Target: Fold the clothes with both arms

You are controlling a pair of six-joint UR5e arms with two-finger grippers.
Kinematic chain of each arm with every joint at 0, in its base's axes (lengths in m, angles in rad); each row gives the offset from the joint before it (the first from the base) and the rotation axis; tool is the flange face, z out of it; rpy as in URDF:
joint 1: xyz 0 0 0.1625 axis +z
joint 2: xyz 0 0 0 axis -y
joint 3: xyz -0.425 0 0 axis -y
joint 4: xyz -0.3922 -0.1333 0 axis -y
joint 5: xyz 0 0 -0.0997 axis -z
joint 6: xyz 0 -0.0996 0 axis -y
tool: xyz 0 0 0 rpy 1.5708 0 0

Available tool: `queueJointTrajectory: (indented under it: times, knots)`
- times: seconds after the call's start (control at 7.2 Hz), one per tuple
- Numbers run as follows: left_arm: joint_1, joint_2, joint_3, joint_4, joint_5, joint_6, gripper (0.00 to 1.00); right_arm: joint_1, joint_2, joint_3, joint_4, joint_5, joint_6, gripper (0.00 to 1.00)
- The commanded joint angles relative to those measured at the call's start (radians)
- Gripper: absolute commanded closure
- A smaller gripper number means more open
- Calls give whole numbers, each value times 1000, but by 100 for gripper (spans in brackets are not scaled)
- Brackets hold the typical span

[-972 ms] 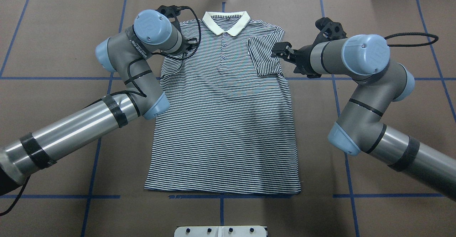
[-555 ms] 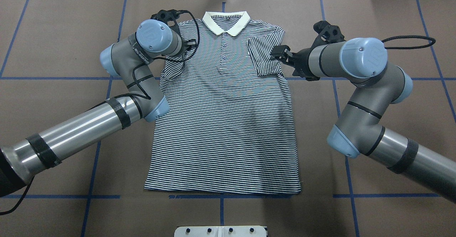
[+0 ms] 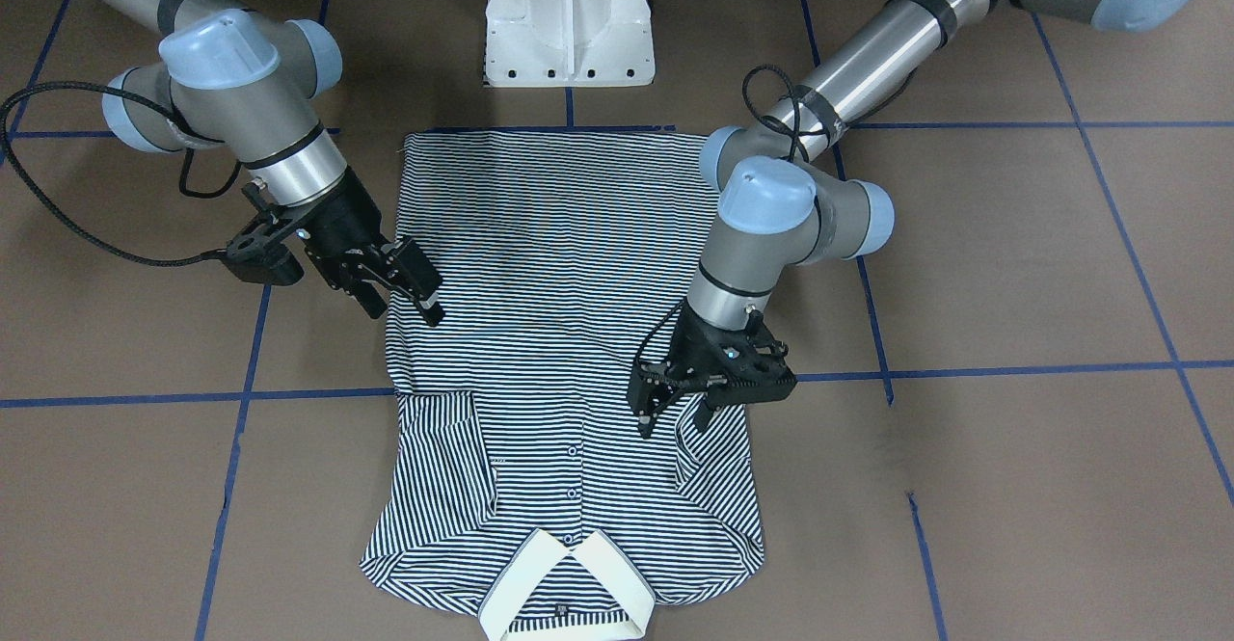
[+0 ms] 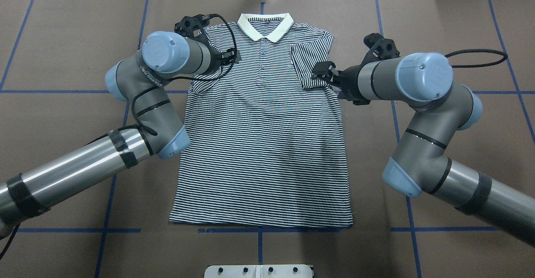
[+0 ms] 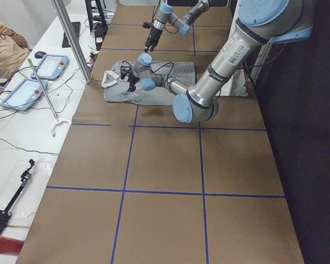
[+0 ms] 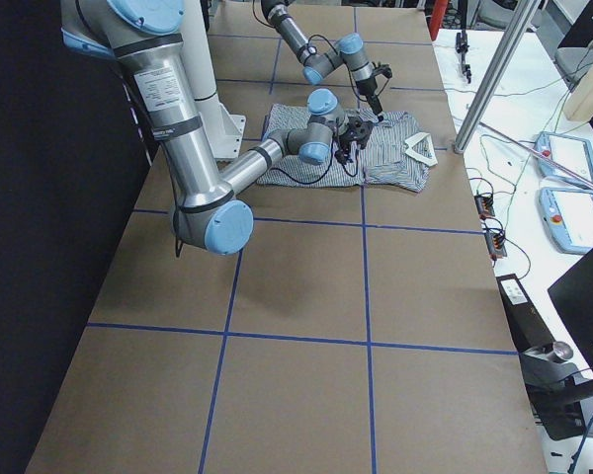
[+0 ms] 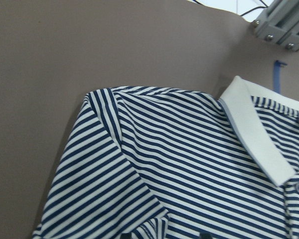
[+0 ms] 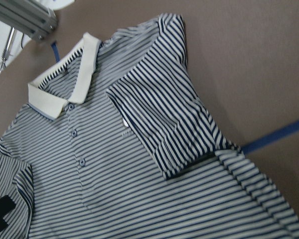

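1. The striped shirt [image 4: 263, 144] lay flat and front up in the middle of the surface [image 4: 439, 14]. Its collar [image 4: 264, 26] was on the side away from the robot and its hem toward it.
2. Both sleeves were already turned in over the chest. The right sleeve [image 4: 311, 67] lay fairly neat, and the left sleeve [image 4: 200, 83] was more rumpled.
3. Over the last second the right gripper [image 4: 321, 70] had moved a little inward and toward the hem, ending near the cuff end of its sleeve. Its fingers stood apart and held nothing; whether they touched the cloth could not be told.
4. The left arm [image 4: 83, 165] had swung its wrist outward and back. The left gripper [image 3: 673, 419] stayed over its sleeve, fingers spread, with nothing between them.
5. The shirt itself had not shifted. I judged the sleeve folds done and released, with the arms repositioning for a fold of the body.
6. The surface was brown, marked by blue tape lines [image 4: 62, 91], with a white base [image 3: 569, 14] at the robot's edge.
7. Alongside ran a white bench [image 5: 22, 126] with cables, two tablets [image 5: 49, 66] and a seated person [image 5: 5, 49].
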Motion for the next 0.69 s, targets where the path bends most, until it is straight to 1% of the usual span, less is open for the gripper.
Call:
queueJointTrajectory:
  times: [0.0, 0.14, 0.28, 0.42, 0.56]
  knots:
    - [40, 161, -283, 6, -53, -80, 19, -150, -18, 163, -224, -11, 98, 0]
    - [57, 240, -389, 4, -100, -80, 19, -220, -82, 305, -336, -20, 143, 1]
    - [55, 286, -434, 2, -157, -79, 17, -315, -127, 380, -386, -99, 232, 1]
    - [51, 314, -470, 4, -188, -79, 17, -428, -161, 394, -395, -234, 274, 4]
    - [52, 355, -490, 2, -191, -77, 17, -486, -214, 415, -447, -296, 303, 9]
